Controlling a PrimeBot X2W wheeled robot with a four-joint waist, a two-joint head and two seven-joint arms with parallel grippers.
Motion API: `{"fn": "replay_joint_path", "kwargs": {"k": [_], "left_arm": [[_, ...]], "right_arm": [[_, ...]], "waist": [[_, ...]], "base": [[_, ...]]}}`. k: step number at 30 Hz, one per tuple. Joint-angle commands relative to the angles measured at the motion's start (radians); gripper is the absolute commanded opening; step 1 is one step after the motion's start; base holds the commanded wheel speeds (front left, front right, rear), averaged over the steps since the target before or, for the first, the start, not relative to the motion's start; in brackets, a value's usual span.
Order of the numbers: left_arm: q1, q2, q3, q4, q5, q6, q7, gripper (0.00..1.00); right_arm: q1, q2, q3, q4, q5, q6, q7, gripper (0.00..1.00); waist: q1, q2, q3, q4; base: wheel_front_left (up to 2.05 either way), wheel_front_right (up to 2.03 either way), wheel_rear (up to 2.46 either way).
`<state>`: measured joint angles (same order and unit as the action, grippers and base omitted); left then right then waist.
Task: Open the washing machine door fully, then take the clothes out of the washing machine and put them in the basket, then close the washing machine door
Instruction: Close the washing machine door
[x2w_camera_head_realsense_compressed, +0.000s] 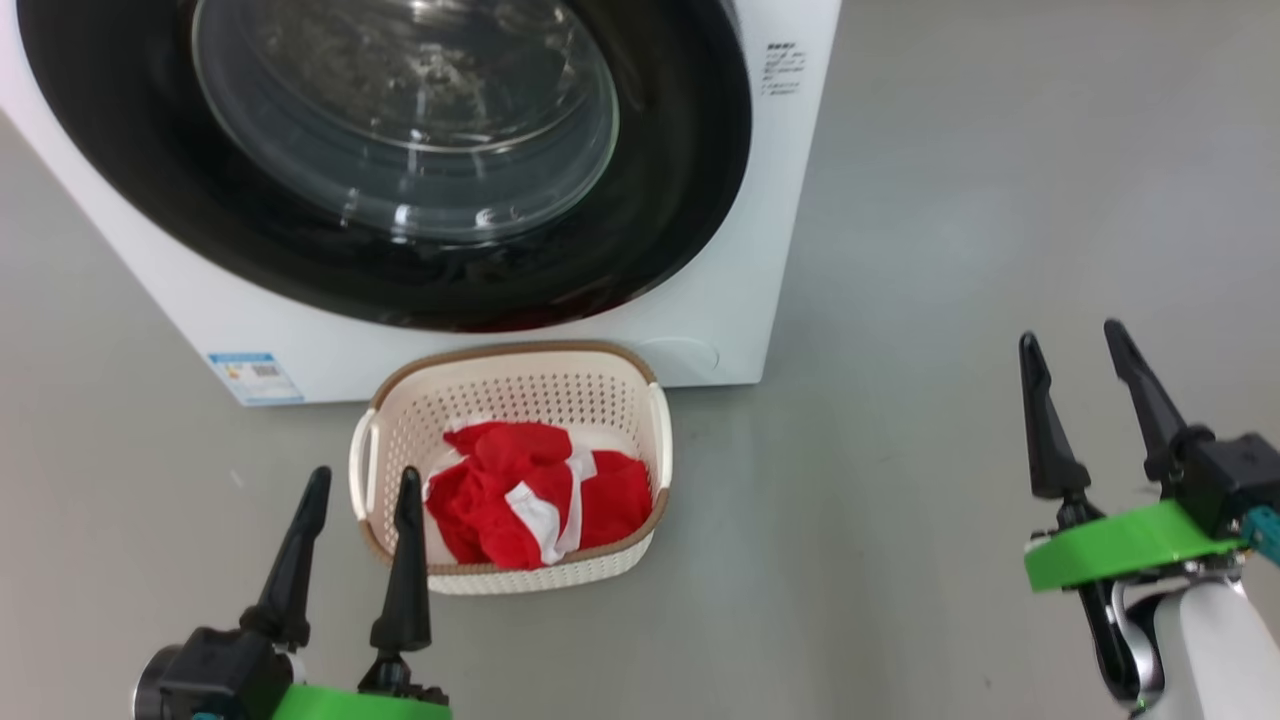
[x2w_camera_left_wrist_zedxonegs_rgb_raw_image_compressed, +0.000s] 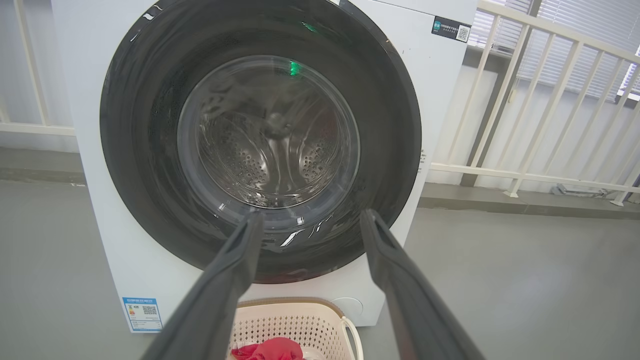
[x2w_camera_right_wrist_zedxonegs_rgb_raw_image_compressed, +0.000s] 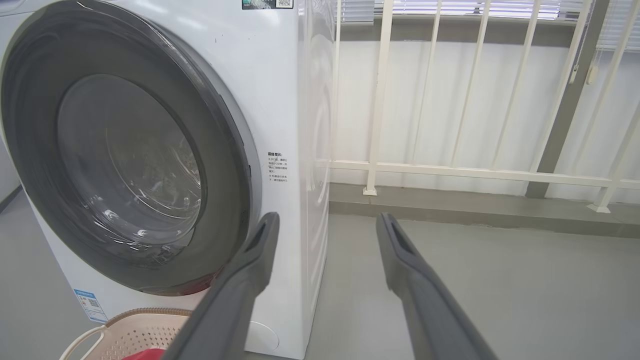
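The white washing machine (x2w_camera_head_realsense_compressed: 720, 300) stands ahead with its glossy black door (x2w_camera_head_realsense_compressed: 150, 190) flat against the front, closed; the steel drum shows through the glass (x2w_camera_left_wrist_zedxonegs_rgb_raw_image_compressed: 270, 145). On the floor before it sits the cream basket (x2w_camera_head_realsense_compressed: 520, 365) holding the red clothes (x2w_camera_head_realsense_compressed: 530, 495) with white panels. My left gripper (x2w_camera_head_realsense_compressed: 362, 485) is open at the basket's near left corner, nothing between its fingers. My right gripper (x2w_camera_head_realsense_compressed: 1070, 340) is open, well to the right over bare floor. The left wrist view faces the door (x2w_camera_left_wrist_zedxonegs_rgb_raw_image_compressed: 140, 150) head on; the right wrist view sees the door (x2w_camera_right_wrist_zedxonegs_rgb_raw_image_compressed: 30, 125) from the right.
Grey floor (x2w_camera_head_realsense_compressed: 950, 250) lies open to the right of the machine. A cream railing (x2w_camera_right_wrist_zedxonegs_rgb_raw_image_compressed: 450, 170) with a low kerb runs behind and to the machine's right. A small blue label (x2w_camera_head_realsense_compressed: 255, 377) marks the machine's lower left front.
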<state>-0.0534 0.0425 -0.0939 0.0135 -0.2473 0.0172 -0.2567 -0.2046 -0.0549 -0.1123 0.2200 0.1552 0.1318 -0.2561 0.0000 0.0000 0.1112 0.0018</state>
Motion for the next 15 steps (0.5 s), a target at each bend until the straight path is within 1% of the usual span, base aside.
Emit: {"fn": "replay_joint_path", "kwargs": {"k": [1, 8, 15], "left_arm": [[-0.003, 0.008, 0.038, -0.020, 0.007, 0.001, -0.005, 1.00], [0.049, 0.008, 0.064, -0.011, 0.026, -0.003, -0.005, 1.00], [0.086, 0.008, 0.079, -0.010, 0.036, -0.005, -0.005, 1.00]], "right_arm": [[0.006, 0.001, 0.023, -0.036, -0.012, -0.001, -0.006, 1.00], [0.107, 0.004, 0.019, -0.113, -0.009, -0.001, -0.006, 1.00], [0.199, 0.004, 0.012, -0.167, 0.008, -0.001, -0.006, 1.00]], "waist": [[0.0000, 0.0000, -0.026, -0.022], [0.0000, 0.0000, -0.080, -0.042], [0.0000, 0.0000, -0.116, -0.042]], "base": [[0.00, 0.00, 0.00], [0.00, 0.00, 0.00], [0.00, 0.00, 0.00]]}}
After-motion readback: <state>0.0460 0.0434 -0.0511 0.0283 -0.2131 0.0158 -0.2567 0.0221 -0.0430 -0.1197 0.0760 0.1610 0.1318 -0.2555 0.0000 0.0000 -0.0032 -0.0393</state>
